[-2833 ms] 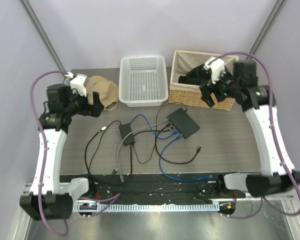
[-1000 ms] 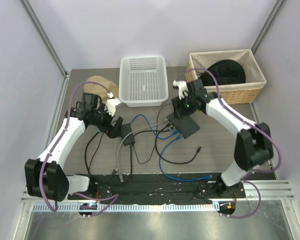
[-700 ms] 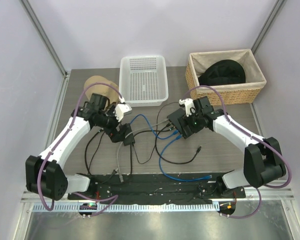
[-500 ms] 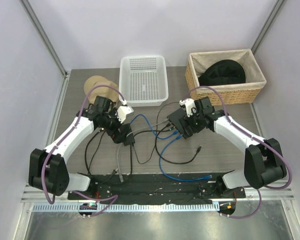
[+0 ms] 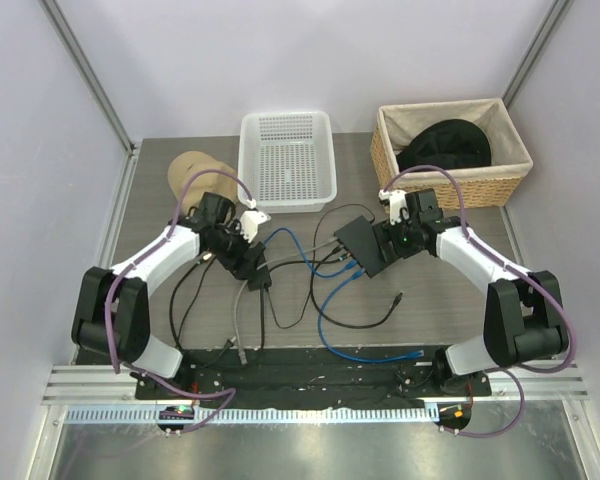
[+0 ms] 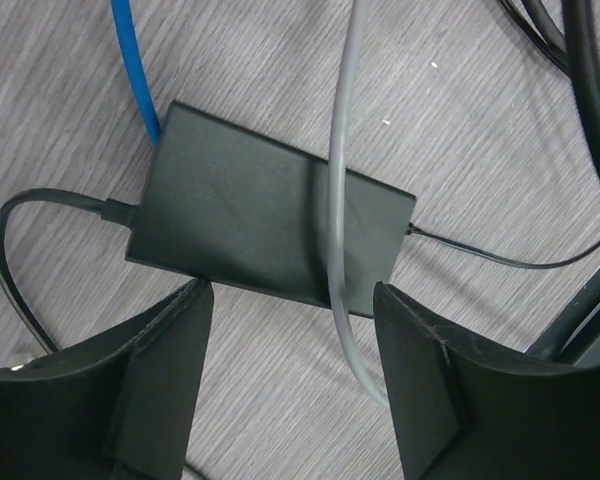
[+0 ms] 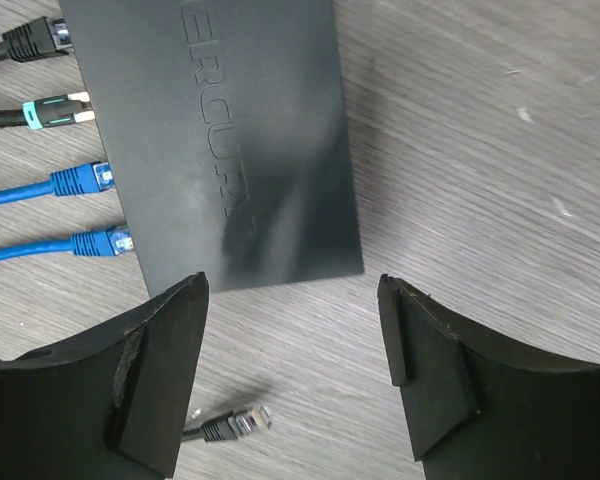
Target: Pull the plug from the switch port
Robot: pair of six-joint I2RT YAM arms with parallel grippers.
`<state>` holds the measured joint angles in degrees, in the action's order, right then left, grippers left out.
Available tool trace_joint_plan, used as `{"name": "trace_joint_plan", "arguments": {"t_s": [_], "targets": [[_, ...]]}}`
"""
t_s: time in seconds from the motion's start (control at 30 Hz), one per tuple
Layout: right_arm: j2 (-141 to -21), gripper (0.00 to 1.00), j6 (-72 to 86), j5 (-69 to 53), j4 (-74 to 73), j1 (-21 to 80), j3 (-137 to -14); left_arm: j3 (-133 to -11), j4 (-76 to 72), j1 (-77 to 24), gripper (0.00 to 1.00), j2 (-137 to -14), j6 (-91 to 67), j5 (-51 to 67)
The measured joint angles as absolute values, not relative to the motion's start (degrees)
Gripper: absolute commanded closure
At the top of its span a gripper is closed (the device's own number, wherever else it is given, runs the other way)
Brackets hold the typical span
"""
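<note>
The switch [image 5: 365, 246] is a flat black box right of the table's middle. Two black plugs and two blue plugs [image 5: 346, 264] sit in the sockets on its lower-left edge. The right wrist view shows the switch [image 7: 220, 140], a blue plug [image 7: 80, 181] and a black plug [image 7: 40, 41]. My right gripper [image 5: 388, 250] hangs open over the switch's near end, holding nothing [image 7: 290, 292]. My left gripper [image 5: 238, 258] is open just above the small black adapter brick [image 6: 240, 220], a grey cable [image 6: 335, 200] lying across the brick.
A loose black plug [image 7: 230, 425] lies on the table below my right fingers. Blue, black and grey cables [image 5: 325, 320] sprawl over the middle. A white basket [image 5: 287, 160], a wicker basket [image 5: 450, 185] and a tan cap [image 5: 188, 172] stand at the back.
Both arms came down from raised poses to the table. The left gripper settled over the adapter brick. The right gripper shifted rightward to the switch's right end.
</note>
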<state>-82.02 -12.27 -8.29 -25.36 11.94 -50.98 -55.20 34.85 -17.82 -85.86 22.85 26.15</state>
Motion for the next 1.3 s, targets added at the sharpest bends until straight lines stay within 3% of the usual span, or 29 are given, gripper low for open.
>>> {"name": "trace_joint_plan", "arguments": {"t_s": [0.3,0.53,0.73,0.97,1.3], "targets": [[-88.6,0.29,-9.8,-11.7,-23.6,12.0,-52.3,-55.4,33.0,-17.8,0.31,-90.1,20.2,27.6],[-90.4,0.3,-8.8,-13.7,-22.3,17.9,-53.9,-55.6,32.6,-17.8,0.16,-89.7,20.3,25.1],[-90.4,0.32,-8.8,-17.3,-22.8,22.1,-53.9,-55.0,32.8,-15.9,0.03,-84.5,27.4,15.0],[-90.4,0.31,-8.5,-19.5,-22.9,24.0,-53.7,-54.5,32.2,-7.0,0.01,-79.3,31.8,9.2],[-90.4,0.28,-9.8,-19.3,-29.6,19.9,-58.4,-63.3,32.9,-5.2,0.0,-79.0,26.8,6.1]]}}
